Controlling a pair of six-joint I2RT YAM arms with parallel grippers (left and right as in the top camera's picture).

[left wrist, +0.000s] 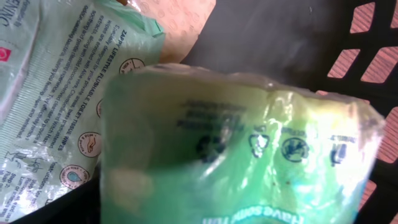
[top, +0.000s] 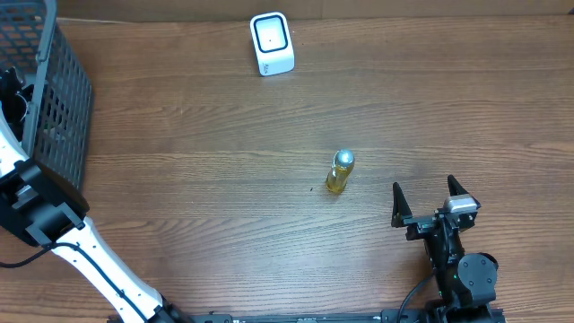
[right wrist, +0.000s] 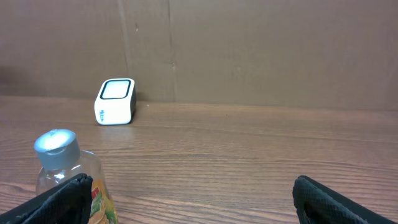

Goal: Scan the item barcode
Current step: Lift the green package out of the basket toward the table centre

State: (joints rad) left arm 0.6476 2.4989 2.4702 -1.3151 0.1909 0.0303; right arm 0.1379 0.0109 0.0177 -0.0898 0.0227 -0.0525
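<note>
1. A green packet fills the left wrist view inside the mesh basket, against a wipes pack.
2. The left fingers are hidden; whether they grip cannot be told.
3. A bottle stands mid-surface, well apart from the white scanner.
4. The right fingers are spread wide and empty, near the bottle.

From above we look straight down on the whole table, with the basket at upper left and the scanner at top centre. Our left wrist view sits pressed against a green pack inside the basket, blurred by nearness. Our right wrist view skims low, facing the back wall, and shares the scanner and bottle with the overhead.
</note>
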